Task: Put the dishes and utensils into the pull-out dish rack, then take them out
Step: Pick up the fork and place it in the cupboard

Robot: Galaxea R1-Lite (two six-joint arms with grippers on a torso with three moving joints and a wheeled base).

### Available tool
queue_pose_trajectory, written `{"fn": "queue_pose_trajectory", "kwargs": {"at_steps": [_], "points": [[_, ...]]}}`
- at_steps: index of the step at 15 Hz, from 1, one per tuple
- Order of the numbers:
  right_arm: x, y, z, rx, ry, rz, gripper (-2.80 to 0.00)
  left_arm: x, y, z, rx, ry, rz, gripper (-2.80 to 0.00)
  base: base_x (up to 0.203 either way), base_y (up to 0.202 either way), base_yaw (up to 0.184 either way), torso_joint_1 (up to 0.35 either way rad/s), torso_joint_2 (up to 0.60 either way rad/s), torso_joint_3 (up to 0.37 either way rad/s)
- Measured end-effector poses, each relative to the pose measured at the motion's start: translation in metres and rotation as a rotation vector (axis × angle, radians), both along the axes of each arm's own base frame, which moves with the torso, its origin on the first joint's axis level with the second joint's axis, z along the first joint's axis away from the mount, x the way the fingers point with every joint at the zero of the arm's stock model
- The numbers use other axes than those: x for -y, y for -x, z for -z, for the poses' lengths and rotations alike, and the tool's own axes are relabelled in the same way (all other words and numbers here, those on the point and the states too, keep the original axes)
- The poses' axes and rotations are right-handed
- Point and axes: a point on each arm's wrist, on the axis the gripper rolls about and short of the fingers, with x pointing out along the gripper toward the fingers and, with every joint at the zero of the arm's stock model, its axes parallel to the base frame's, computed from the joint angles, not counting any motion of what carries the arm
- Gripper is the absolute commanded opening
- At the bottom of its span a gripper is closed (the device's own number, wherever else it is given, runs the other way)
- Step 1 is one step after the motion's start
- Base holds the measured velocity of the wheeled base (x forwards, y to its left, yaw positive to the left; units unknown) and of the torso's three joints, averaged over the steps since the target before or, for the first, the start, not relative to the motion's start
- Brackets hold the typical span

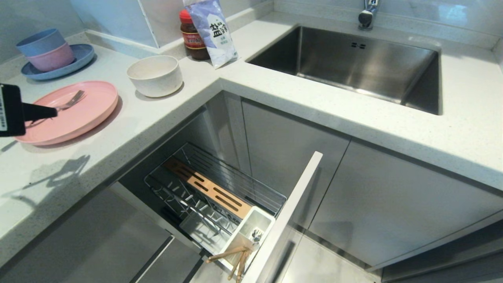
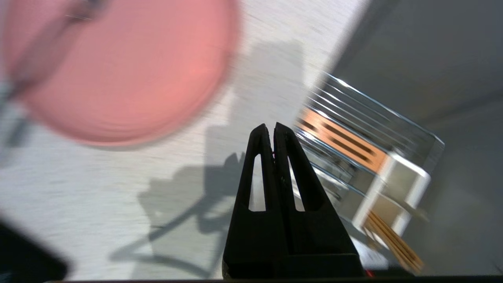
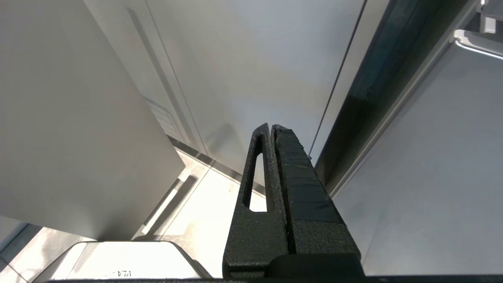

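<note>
The pink plate (image 1: 78,118) lies on the counter at the left with the silver fork (image 1: 70,101) across it. Behind it stands the off-white bowl (image 1: 155,75). My left gripper (image 1: 54,112) hovers over the plate's left part, shut on nothing, its tips close to the fork's handle. In the left wrist view that gripper (image 2: 271,127) points at bare counter between the plate (image 2: 118,70) and the dish rack (image 2: 353,145). The rack (image 1: 220,177) is pulled out below the counter. The wooden chopsticks (image 1: 235,259) stick out of its white cutlery cup (image 1: 264,218). My right gripper (image 3: 272,127) hangs shut and empty beside cabinet fronts.
A blue plate (image 1: 84,55) carrying stacked blue and pink bowls sits at the far left. A sauce jar (image 1: 192,37) and a salt bag (image 1: 214,31) stand in the counter's corner. The steel sink (image 1: 353,63) lies to the right. The rack's grey front panel (image 1: 287,216) juts out.
</note>
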Motion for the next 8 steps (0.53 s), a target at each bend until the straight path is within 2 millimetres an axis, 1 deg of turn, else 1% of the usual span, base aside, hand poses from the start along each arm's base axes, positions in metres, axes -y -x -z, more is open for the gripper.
{"fn": "queue_pose_trajectory", "kwargs": {"at_steps": [3,8], "points": [[0.0,0.0,0.0,0.0,0.0,-0.001,-2.8,-0.026,-0.001,-0.011,0.095,-0.041,-0.157,-2.8,0.0,0.0,0.0,0.0,0.0,0.0],[0.0,0.0,0.0,0.0,0.0,0.0,-2.8,-0.068,-0.015,-0.026,0.214,-0.097,-0.372,-2.8,0.0,0.0,0.0,0.0,0.0,0.0]]}}
